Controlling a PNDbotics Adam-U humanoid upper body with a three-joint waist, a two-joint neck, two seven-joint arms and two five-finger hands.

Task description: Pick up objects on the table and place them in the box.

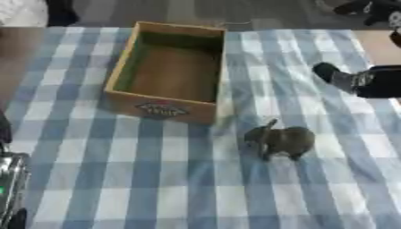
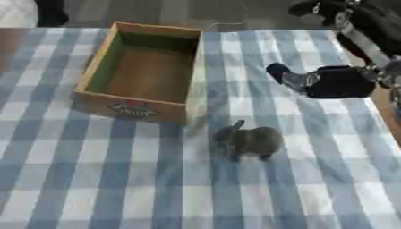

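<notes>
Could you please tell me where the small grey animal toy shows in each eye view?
Left eye view: toy right of centre, just below the box's near right corner.
Right eye view: toy nearer centre.
Shared landmark: the box's front label.

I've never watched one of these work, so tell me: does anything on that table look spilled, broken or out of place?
Nothing stands out. The box sits upright and empty on the checked cloth, and the small grey animal figure stands beside it, apart from the right hand.
</notes>
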